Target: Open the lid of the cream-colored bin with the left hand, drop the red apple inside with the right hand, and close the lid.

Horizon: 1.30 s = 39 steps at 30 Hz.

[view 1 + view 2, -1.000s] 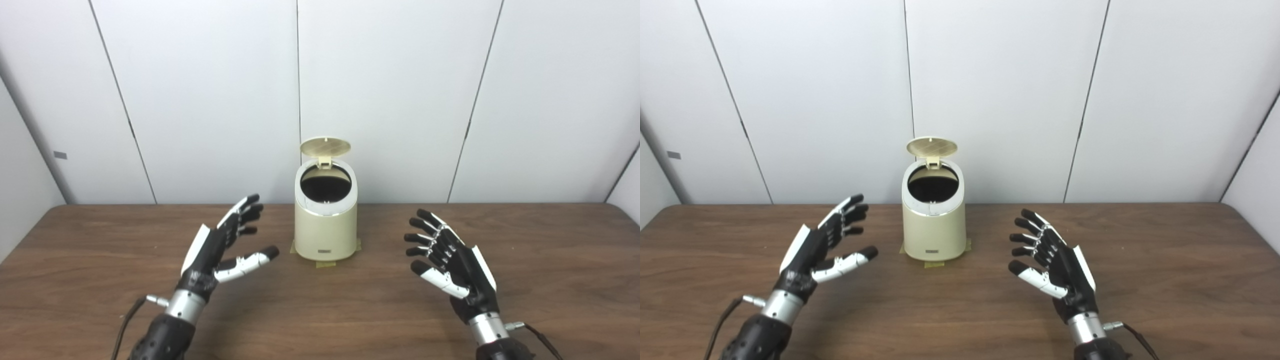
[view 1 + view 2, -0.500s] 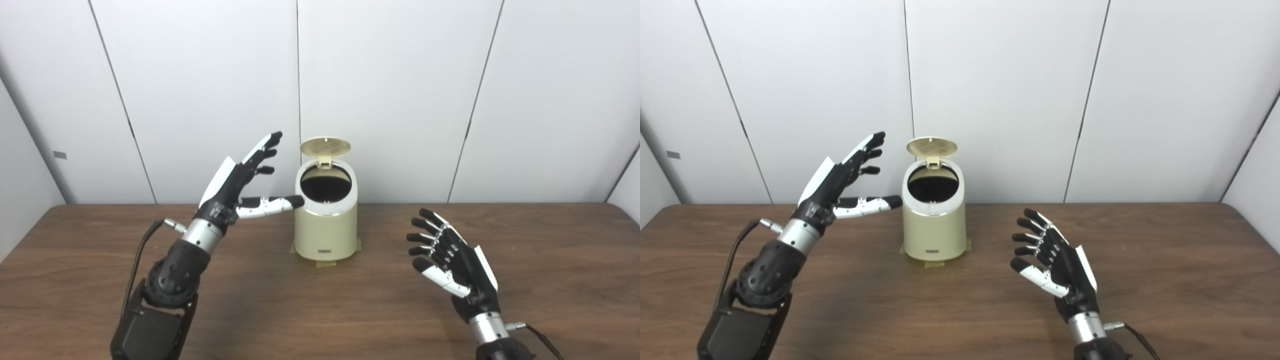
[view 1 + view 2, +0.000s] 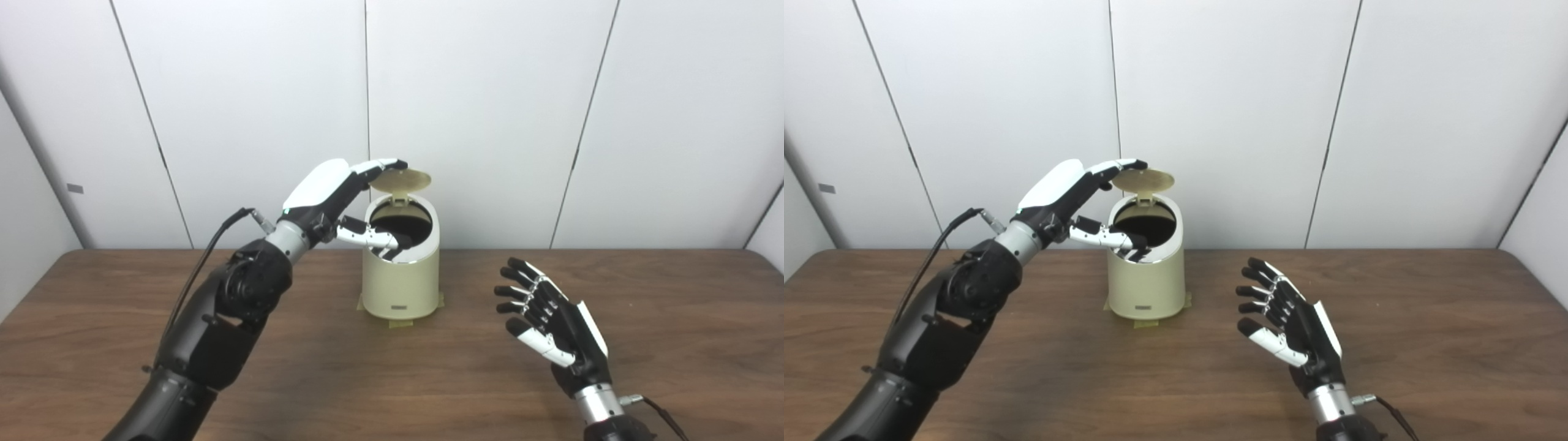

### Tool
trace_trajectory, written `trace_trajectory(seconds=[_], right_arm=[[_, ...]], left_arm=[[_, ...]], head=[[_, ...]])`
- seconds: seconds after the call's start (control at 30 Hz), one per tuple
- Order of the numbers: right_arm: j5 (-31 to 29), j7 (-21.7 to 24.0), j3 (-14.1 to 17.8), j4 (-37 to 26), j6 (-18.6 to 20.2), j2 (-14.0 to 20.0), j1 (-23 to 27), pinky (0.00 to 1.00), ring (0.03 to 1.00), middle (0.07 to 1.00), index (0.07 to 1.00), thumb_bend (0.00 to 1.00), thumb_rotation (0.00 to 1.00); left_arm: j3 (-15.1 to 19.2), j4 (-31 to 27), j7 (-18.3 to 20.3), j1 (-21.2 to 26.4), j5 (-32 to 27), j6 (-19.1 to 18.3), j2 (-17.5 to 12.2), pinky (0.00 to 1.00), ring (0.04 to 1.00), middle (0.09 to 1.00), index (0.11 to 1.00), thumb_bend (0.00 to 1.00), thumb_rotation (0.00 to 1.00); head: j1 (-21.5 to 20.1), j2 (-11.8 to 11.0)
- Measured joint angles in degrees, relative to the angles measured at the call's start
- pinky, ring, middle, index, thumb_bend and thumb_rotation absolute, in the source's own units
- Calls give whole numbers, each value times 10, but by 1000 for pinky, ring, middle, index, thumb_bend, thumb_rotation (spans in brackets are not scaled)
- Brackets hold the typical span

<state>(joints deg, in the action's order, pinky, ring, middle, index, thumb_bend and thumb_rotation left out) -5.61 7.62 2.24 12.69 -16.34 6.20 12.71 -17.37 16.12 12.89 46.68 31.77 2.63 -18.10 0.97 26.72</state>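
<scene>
A cream-colored bin [image 3: 400, 278] stands at the middle back of the wooden table, its round lid [image 3: 404, 179] tipped up on its rear hinge. The dark opening [image 3: 404, 222] shows no contents. My left hand [image 3: 334, 196] is open and raised at the bin's left side; its fingertips [image 3: 392, 164] reach over the lid's top edge and its thumb hangs across the front of the opening. My right hand [image 3: 554, 321] is open, palm facing left, holding nothing, low over the table right of the bin. No red apple is visible in either view.
Tape tabs [image 3: 401, 321] hold the bin's base to the brown table [image 3: 392, 380]. White wall panels [image 3: 490, 122] stand right behind the bin. The table's far edge runs just behind it.
My left hand rose from the table, swung right to the bin and turned palm down, its fingertips now over the raised lid. The right hand barely shifted. The lid stayed up.
</scene>
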Motion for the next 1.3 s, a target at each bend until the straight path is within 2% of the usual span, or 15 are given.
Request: trace_trajectory(seconds=[0.07,0.2,0.4,1.1,1.3], right_arm=[[0,1,-1,-1,0,0,0,649,741,829,830,794,495],[-1,2,0,-2,0,0,0,647,741,827,824,807,491],[0,2,0,-1,0,0,0,641,735,834,827,817,512],[16,-7,1,4,0,-5,3,636,736,839,823,832,521],[21,-12,1,4,0,-7,4,623,735,831,817,822,516]], left_arm=[[-4,12,2,14,8,1,-1,782,916,932,920,892,426],[-20,16,3,18,30,7,-3,924,970,928,908,882,423],[-35,16,1,27,73,16,-19,995,999,916,912,887,453],[-11,1,32,22,62,26,-30,1000,970,905,898,850,420],[-7,-6,38,18,57,24,-34,962,938,904,893,865,432]], head=[[-1,0],[-2,1],[-2,2],[-6,1],[-9,2]])
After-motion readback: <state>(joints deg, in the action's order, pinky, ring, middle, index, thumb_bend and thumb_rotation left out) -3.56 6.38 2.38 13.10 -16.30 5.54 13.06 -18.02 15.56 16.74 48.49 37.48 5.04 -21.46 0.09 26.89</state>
